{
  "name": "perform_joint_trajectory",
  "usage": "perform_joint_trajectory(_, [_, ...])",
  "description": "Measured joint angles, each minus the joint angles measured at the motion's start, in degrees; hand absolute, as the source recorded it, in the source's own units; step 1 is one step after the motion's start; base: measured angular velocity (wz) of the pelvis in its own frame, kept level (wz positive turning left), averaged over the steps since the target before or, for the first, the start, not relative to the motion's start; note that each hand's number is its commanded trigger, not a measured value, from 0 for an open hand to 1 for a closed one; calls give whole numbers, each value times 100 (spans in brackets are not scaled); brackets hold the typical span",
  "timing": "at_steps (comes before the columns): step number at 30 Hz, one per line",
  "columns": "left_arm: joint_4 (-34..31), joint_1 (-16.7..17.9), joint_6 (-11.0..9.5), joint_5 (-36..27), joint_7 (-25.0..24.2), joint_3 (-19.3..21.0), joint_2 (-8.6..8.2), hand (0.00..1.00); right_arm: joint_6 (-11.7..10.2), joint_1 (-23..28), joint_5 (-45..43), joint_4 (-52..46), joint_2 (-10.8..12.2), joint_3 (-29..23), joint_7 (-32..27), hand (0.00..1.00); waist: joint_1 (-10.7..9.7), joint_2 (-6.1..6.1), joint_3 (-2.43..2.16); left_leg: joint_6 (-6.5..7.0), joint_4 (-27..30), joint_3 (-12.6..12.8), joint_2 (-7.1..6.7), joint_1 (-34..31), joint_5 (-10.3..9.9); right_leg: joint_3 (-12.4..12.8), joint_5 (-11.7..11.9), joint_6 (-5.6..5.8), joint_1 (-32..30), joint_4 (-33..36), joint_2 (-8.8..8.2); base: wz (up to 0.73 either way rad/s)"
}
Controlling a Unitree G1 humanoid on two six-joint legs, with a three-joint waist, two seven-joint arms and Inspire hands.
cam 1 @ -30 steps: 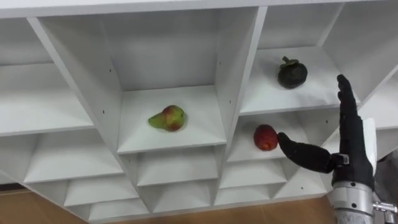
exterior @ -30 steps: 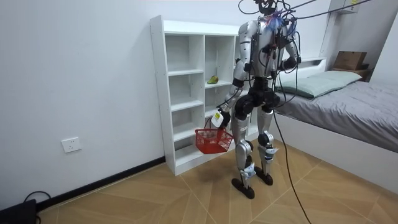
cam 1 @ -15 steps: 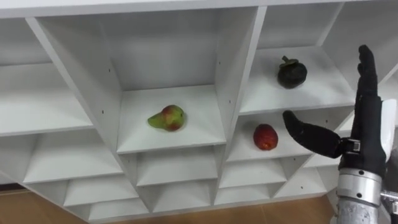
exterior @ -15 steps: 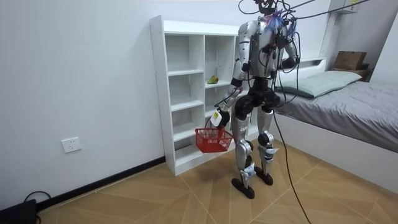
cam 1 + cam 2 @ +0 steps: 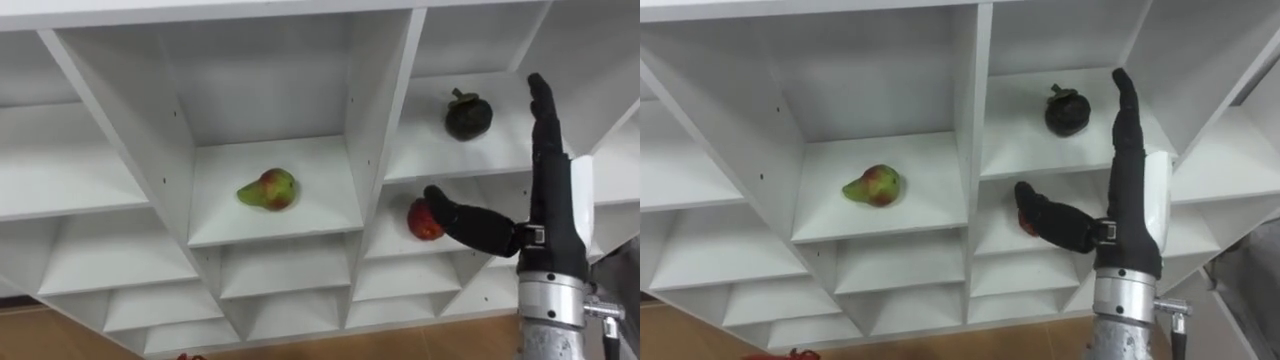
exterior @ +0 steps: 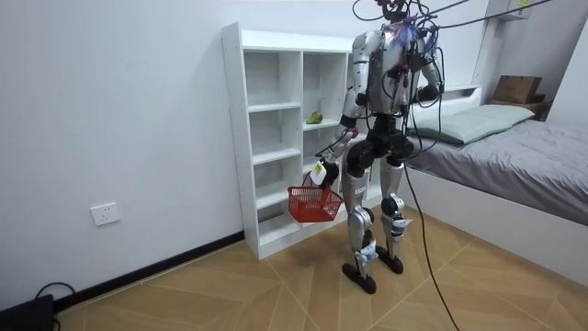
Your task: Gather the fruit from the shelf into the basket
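Three fruits lie in the white closet [image 5: 375, 120]. A green-red pear [image 5: 268, 189] sits in the middle compartment. A dark mangosteen [image 5: 468, 117] rests on the upper right shelf, with a red fruit [image 5: 420, 222] one shelf below it. My right hand [image 5: 550, 215] is open in front of the right compartments, fingers straight up beside the mangosteen. Its thumb reaches left across the front of the red fruit and partly hides it. In the room view my left hand [image 6: 320, 173] hangs low, shut on the handle of a red basket [image 6: 313, 204].
I stand facing the closet [image 6: 266, 138], which stands against the wall. A bed [image 6: 514, 147] lies at the room view's right, close to my right side. Several lower compartments [image 5: 285, 265] hold nothing. The basket's red rim [image 5: 770, 355] peeks in at the bottom edge.
My right hand swung out to the right, then came back left, and its thumb now covers part of the red fruit. The basket has shifted slightly.
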Motion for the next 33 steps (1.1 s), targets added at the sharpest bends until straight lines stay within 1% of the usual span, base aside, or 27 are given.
perform_joint_trajectory(3, [2, 13, 1, 2, -56, -1, 10, 100, 2, -200, 85, 160, -63, -29, -1, 0, -1, -40, 6, -1, 20, -1, -1, 3, 2, 4, 0, -1, 8, -1, -1, 0])
perform_joint_trajectory(5, [4, 11, 1, 4, -105, -2, 36, 100, 1, -378, 131, 306, -84, -30, -1, 0, 5, -97, 6, -2, 27, -11, -1, 11, 3, -10, 1, -2, 30, -13, -1, 0])
perform_joint_trajectory(6, [4, 11, 1, 6, -107, -2, 37, 100, 1, -423, 157, 347, -98, -30, 0, 0, 16, -110, 11, -2, 27, -11, -1, 24, 4, -10, 1, -2, 41, -14, -2, 4])
perform_joint_trajectory(7, [4, 11, 2, 9, -126, -1, 39, 100, 0, -512, 234, 446, -107, -60, 16, 0, 22, -137, 33, -2, 27, -26, -3, 61, 3, -21, 1, -2, 86, -23, -4, 5])
perform_joint_trajectory(10, [2, 1, 10, 61, -195, 78, 41, 100, 39, -628, 345, 480, -112, -231, 144, 0, 101, -213, 52, -2, 32, -45, -2, 75, 3, -55, 1, -2, 97, -20, -9, 3])
perform_joint_trajectory(12, [0, -30, 71, 88, -218, 98, 41, 100, 41, -735, 445, 479, -163, -299, 235, 0, 105, -243, 41, -2, 38, -60, -2, 71, 3, -70, 1, -2, 96, -17, -11, 4])
perform_joint_trajectory(16, [-43, -40, 218, 120, -326, 193, 53, 100, 45, -922, 481, 479, -177, -483, 385, 0, 113, -265, 26, -4, 41, -154, -7, 26, 4, -185, 1, -2, 104, -16, -21, 10])
perform_joint_trajectory(19, [-133, 9, 268, 124, -381, 256, 56, 100, 173, -1050, 503, 473, -177, -527, 440, 0, 108, -269, 20, -9, 45, -183, -7, -11, 8, -216, 1, -2, 95, -22, -20, 6])
perform_joint_trajectory(22, [-203, 35, 368, 120, -379, 331, 57, 100, 270, -1185, 508, 471, -177, -728, 425, 0, 107, -264, 18, -11, 45, -209, -8, -16, 10, -215, 1, -2, 97, -24, -15, 3])
perform_joint_trajectory(23, [-223, 108, 370, 119, -379, 336, 58, 100, 285, -1249, 509, 471, -177, -823, 389, 0, 107, -266, 18, -11, 45, -212, -8, -17, 11, -216, 1, -2, 97, -25, -14, 0])
perform_joint_trajectory(28, [-281, 181, 386, 135, -386, 376, 57, 100, 289, -1367, 502, 473, -177, -1053, 242, 0, 109, -308, -4, -13, 45, -240, -7, 6, 13, -215, 1, -2, 122, -37, -11, 0])
perform_joint_trajectory(29, [-322, 213, 386, 193, -386, 452, 53, 100, 289, -1367, 501, 495, -177, -1096, 242, 0, 110, -319, 4, -13, 44, -251, -7, 60, 13, -215, 1, -2, 156, -43, -10, 0])
perform_joint_trajectory(30, [-324, 220, 386, 237, -384, 481, 54, 100, 290, -1366, 505, 515, -177, -1114, 242, 0, 110, -322, 21, -13, 41, -255, -7, 86, 13, -216, 1, -2, 196, -50, -10, 3])
perform_joint_trajectory(31, [-324, 254, 389, 246, -373, 536, 55, 100, 297, -1355, 508, 561, -177, -1121, 244, 0, 110, -327, 14, -13, 42, -261, -8, 100, 13, -217, 1, -2, 236, -65, -10, 4])
perform_joint_trajectory(33, [-324, 260, 405, 264, -355, 561, 61, 100, 291, -1358, 518, 636, -179, -1124, 277, 0, 112, -335, 21, -13, 46, -279, -16, 93, 13, -216, 2, -2, 266, -122, -13, 4])
